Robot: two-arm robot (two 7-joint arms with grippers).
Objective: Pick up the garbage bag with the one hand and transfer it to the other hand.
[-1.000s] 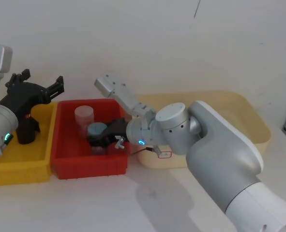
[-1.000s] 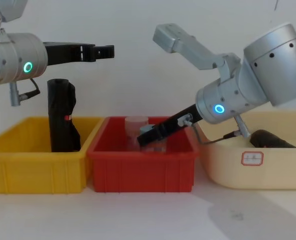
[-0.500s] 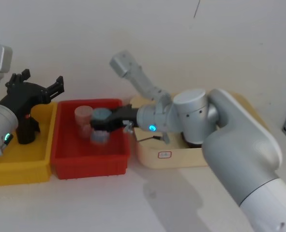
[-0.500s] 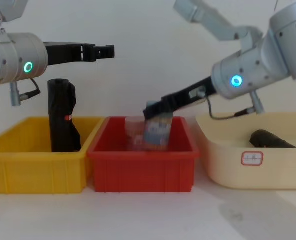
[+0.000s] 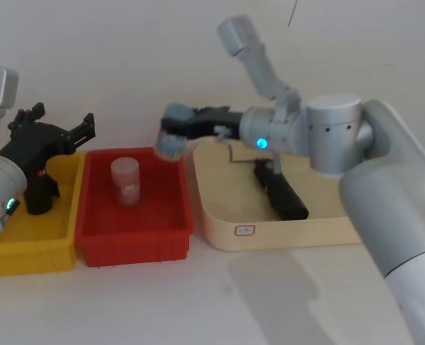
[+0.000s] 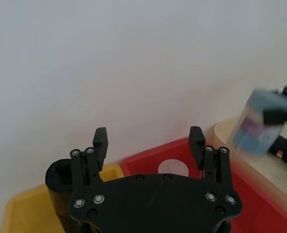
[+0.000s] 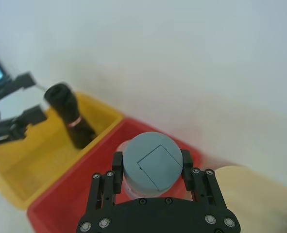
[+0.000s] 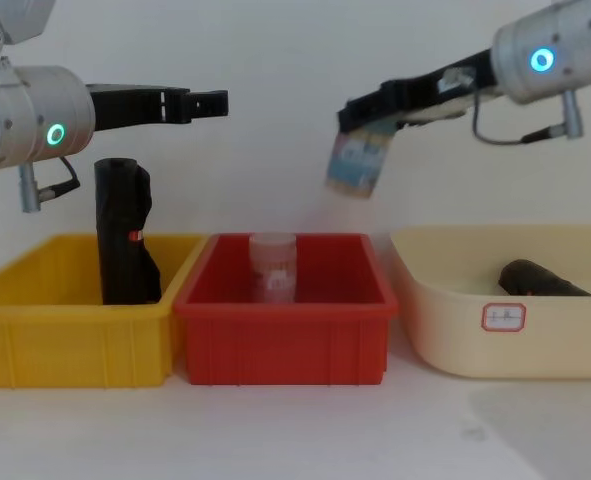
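Note:
The garbage bag [image 5: 282,192] [image 8: 540,280] is a thick black roll lying on its side in the cream tub [image 5: 291,233]. My left gripper [image 5: 62,118] [image 8: 210,102] [image 6: 148,133], the one with the green ring, hangs open and empty above the yellow bin [image 5: 25,251]. My right gripper [image 5: 170,129] [image 8: 353,112] [image 7: 152,162], the one with the blue ring, is shut on a grey-capped jar [image 5: 170,141] [image 8: 357,165]. It holds the jar in the air over the far right corner of the red bin [image 5: 136,241], well left of the bag.
A taller, slimmer black roll with a red mark [image 5: 38,188] [image 8: 123,240] [image 7: 71,116] stands in the yellow bin below my left gripper. A clear jar [image 5: 125,180] [image 8: 273,265] stands in the red bin. The three containers sit side by side near the wall.
My right gripper has lifted the grey-capped jar out of the red bin and carried it up and toward the cream tub. The left arm has not moved.

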